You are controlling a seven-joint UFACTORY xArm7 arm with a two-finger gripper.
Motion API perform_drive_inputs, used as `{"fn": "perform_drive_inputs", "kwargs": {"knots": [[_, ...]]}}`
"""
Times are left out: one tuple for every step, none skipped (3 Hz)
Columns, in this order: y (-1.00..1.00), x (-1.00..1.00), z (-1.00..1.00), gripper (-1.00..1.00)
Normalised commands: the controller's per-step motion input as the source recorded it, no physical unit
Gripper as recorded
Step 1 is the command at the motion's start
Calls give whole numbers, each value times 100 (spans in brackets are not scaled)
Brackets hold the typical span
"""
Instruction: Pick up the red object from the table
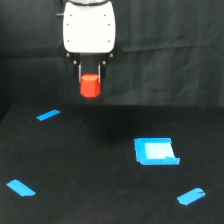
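Observation:
A small red-orange stubby block, the red object point(90, 86), hangs in the air above the table point(100, 165), well clear of its black surface. My gripper point(90, 82) points straight down from the white arm housing point(89, 27) and is shut on the red object, with a thin dark finger on each side of it. The block's lower half shows below the fingertips. All of this sits in the upper left part of the exterior view, in front of the black fabric backdrop.
A pale square patch edged with blue tape lies on the table toward the exterior view's right. Bright blue tape strips mark the surface at the back left point(48, 115), front left point(21, 188) and front right point(190, 196).

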Motion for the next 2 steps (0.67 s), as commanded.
{"fn": "perform_drive_inputs", "kwargs": {"knots": [[0,1,11,-78],[0,1,10,-79]]}}
